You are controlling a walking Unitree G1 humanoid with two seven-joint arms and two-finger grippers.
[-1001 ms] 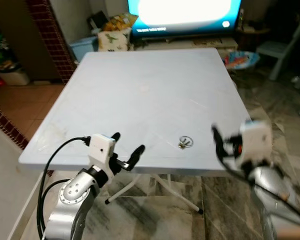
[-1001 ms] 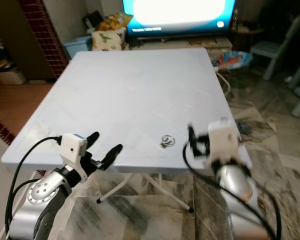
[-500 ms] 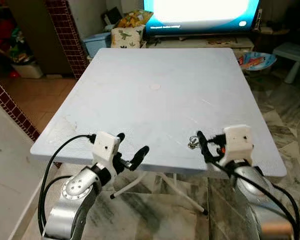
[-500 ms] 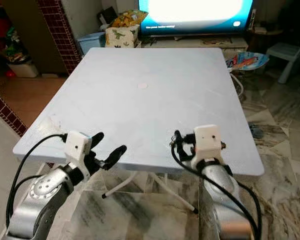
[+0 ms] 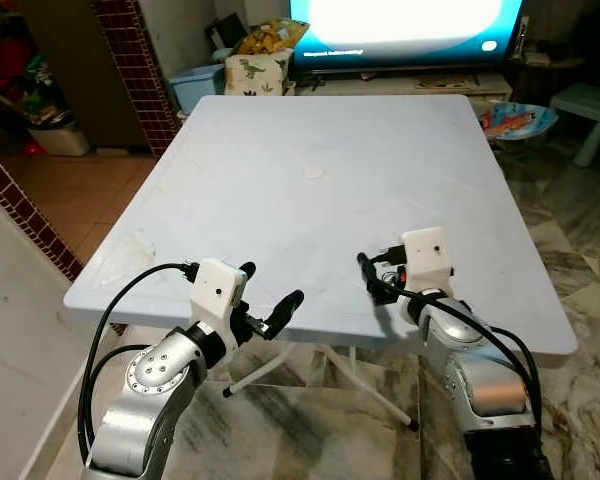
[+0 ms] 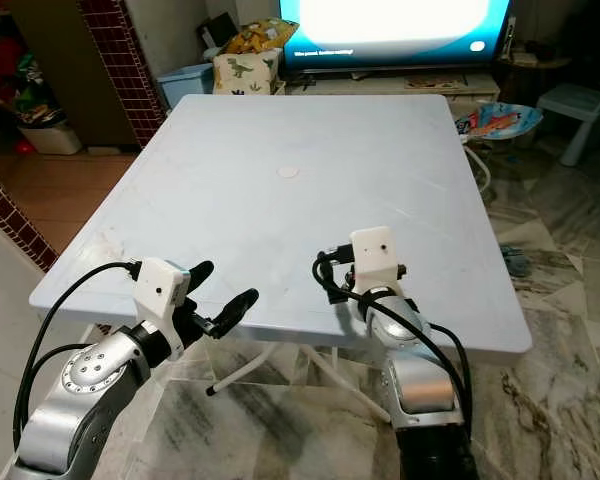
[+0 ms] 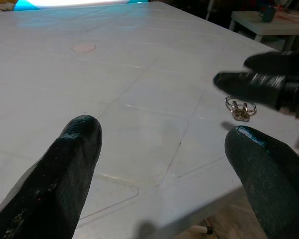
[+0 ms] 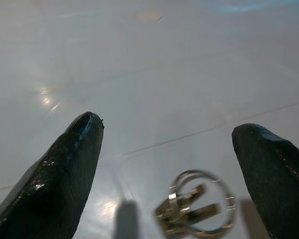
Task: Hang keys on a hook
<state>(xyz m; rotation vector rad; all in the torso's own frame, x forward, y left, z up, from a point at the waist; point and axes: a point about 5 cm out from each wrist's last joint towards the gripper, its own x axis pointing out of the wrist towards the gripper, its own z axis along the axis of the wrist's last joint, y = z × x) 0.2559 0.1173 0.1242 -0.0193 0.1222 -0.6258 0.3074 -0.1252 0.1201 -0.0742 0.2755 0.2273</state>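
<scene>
Left end effector [image 5: 264, 297]: two long black fingers spread wide, holding nothing, hovering at the near edge of the white square plastic bench [image 5: 310, 120].

Small silver keys on a round metal ring [image 8: 197, 209]: lying flat on the bench, between and just below the right end effector's fingertips. Long axis cannot be resolved.

Right end effector [image 5: 370, 275]: fingers spread, straddling the keys, not touching them. No legible writing seen.

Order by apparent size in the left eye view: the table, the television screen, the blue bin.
1. Table, by far the largest.
2. Television screen, cut by the frame edge.
3. Blue bin, partly hidden.
All by appearance only; the table is nearest.
</scene>
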